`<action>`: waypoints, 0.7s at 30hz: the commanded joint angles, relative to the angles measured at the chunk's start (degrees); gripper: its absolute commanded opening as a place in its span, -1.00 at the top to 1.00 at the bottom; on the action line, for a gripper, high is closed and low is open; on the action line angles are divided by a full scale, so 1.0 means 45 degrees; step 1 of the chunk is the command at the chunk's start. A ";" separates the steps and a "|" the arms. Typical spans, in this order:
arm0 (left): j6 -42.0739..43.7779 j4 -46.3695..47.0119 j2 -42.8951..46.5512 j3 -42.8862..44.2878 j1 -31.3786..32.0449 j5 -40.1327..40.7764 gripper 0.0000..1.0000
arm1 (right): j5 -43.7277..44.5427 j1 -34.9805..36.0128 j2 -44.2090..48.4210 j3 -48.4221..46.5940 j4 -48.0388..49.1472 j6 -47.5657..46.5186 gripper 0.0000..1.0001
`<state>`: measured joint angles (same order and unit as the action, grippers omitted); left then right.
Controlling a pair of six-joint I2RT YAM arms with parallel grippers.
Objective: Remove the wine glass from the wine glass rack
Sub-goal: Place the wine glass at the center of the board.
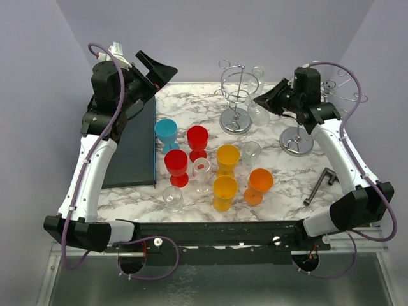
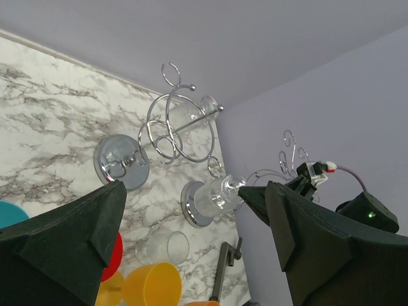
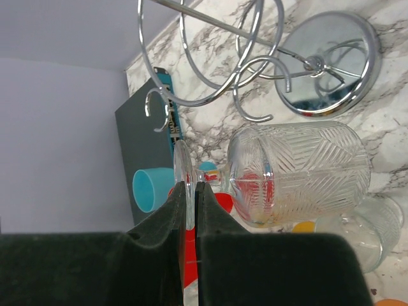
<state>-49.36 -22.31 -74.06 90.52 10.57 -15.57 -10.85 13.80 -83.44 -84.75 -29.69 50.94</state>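
Note:
My right gripper [image 1: 263,100] is shut on the flat foot of a clear cut-glass wine glass [image 1: 258,115]. It holds the glass in the air beside the chrome wire rack [image 1: 234,95]. In the right wrist view the fingers [image 3: 186,191] pinch the foot edge-on. The bowl [image 3: 299,173] lies sideways, just below the rack's rings [image 3: 210,70], and seems free of them. The left wrist view shows the glass [image 2: 217,194] at a distance. A second clear glass [image 2: 194,109] hangs on the rack [image 2: 178,124]. My left gripper [image 1: 159,67] is open and empty, raised at the far left.
Coloured cups stand mid-table: blue [image 1: 166,131], red [image 1: 197,138], red [image 1: 176,163], yellow [image 1: 227,156], yellow [image 1: 224,189], orange [image 1: 259,182]. Small clear glasses [image 1: 203,169] stand among them. A second chrome rack [image 1: 297,140] stands at the right, a grey tool [image 1: 319,185] near it. A dark board [image 1: 137,143] lies at the left.

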 commanded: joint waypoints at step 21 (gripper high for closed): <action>-0.2814 0.3603 0.0778 -0.2845 -0.0028 -0.2701 -0.93 | -0.4831 0.0091 -0.0085 -0.2595 0.2047 0.2251 0.99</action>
<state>-57.32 -14.33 -72.16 80.29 10.57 -22.83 -25.30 13.80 -83.31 -90.80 -28.40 56.99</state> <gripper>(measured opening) 0.974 0.080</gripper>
